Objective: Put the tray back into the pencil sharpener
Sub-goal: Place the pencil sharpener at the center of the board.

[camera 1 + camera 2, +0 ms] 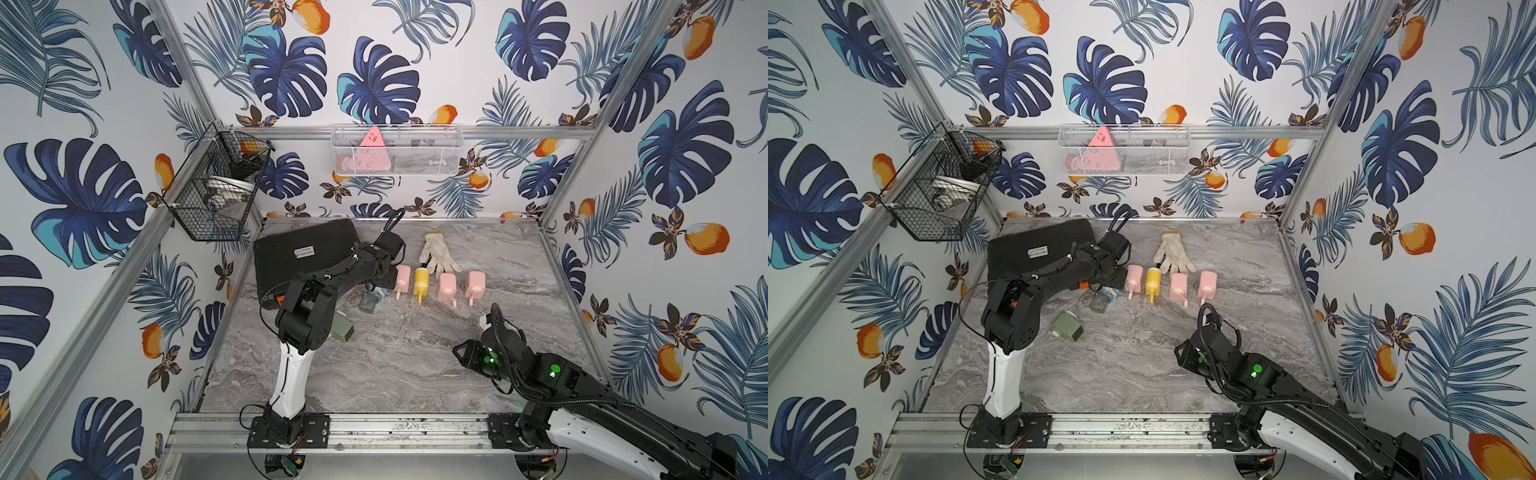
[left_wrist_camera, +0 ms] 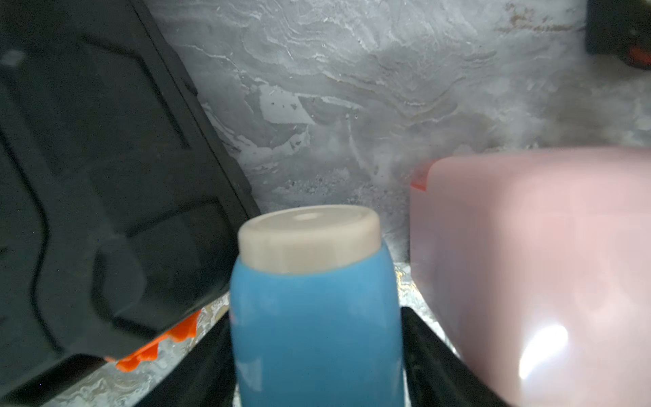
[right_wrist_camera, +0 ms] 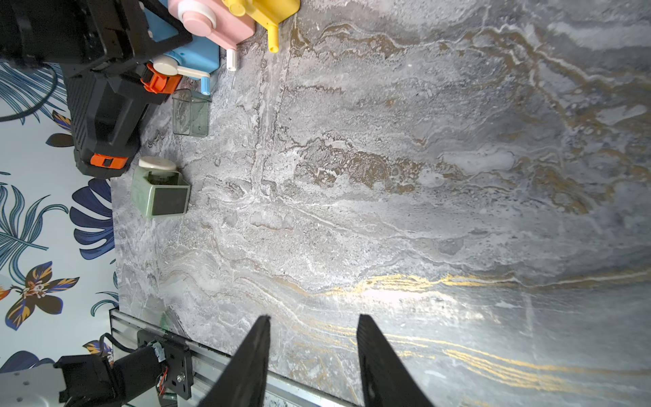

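Left wrist view: my left hand [image 2: 315, 327] straddles the blue sharpener [image 2: 313, 299] just beside the case [image 2: 88, 176]; pinching or slack, I cannot tell. My right hand [image 3: 314, 317] is spread and empty, well apart from the case. The tray [image 3: 191, 112] lies on the surface [image 3: 387, 211] near the case, and the green sharpener [image 3: 160, 190] beside the case shows a dark face, likely its open slot. I could nudge the light tray away, or seat it skewed so it jams. Tray looks empty; case is shut.

White glove [image 1: 438, 254], black case [image 1: 282, 257], wire basket [image 1: 415, 160]
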You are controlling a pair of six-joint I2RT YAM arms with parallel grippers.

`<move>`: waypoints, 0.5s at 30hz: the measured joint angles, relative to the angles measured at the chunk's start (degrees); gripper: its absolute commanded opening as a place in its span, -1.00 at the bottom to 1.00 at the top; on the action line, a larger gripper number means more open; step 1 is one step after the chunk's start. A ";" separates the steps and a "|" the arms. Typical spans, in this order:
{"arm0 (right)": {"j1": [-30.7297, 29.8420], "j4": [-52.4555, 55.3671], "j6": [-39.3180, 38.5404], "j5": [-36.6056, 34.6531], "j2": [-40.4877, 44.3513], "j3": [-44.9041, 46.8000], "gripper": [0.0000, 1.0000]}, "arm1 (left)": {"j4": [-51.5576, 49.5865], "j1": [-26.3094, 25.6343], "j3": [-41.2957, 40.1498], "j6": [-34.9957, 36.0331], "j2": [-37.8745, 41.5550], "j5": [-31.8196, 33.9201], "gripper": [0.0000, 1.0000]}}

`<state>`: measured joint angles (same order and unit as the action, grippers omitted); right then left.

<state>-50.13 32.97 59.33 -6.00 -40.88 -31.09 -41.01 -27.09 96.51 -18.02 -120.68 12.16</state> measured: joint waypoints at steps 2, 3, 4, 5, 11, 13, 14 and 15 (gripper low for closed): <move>-0.02 0.00 0.00 0.20 0.00 -0.09 -0.09 | 0.33 0.00 -0.66 0.00 0.70 0.00 0.51; -0.02 0.00 -0.02 0.22 0.00 -0.13 -0.07 | 0.44 0.00 -1.16 0.00 1.44 0.02 0.51; -0.02 0.04 -0.13 0.35 0.04 -0.22 -0.06 | 0.55 0.00 -1.68 0.00 2.47 0.07 0.50; -0.02 0.04 -0.28 0.37 0.04 -0.35 -0.05 | 0.79 0.00 -2.23 0.00 3.56 0.20 0.50; 0.00 -0.02 -6.56 1.42 0.07 -2.14 -0.03 | 4.17 -0.37 -9.20 -0.26 18.53 2.43 0.45; 0.00 -0.17 -10.60 2.08 -1.73 -3.98 -0.06 | 5.97 -0.39 -11.96 -0.52 24.13 2.95 0.42; -0.02 -0.33 -12.44 2.16 -3.04 -5.31 -0.07 | 6.64 -0.39 -13.38 -0.96 26.29 3.13 0.42; -0.02 -0.52 -14.53 2.25 -5.09 -7.13 -0.08 | 7.13 -0.39 -15.30 -1.60 28.94 3.50 0.40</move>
<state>-50.15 32.45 44.80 -3.75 -45.98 -38.22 -33.89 -27.49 81.21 -19.62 -91.74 15.66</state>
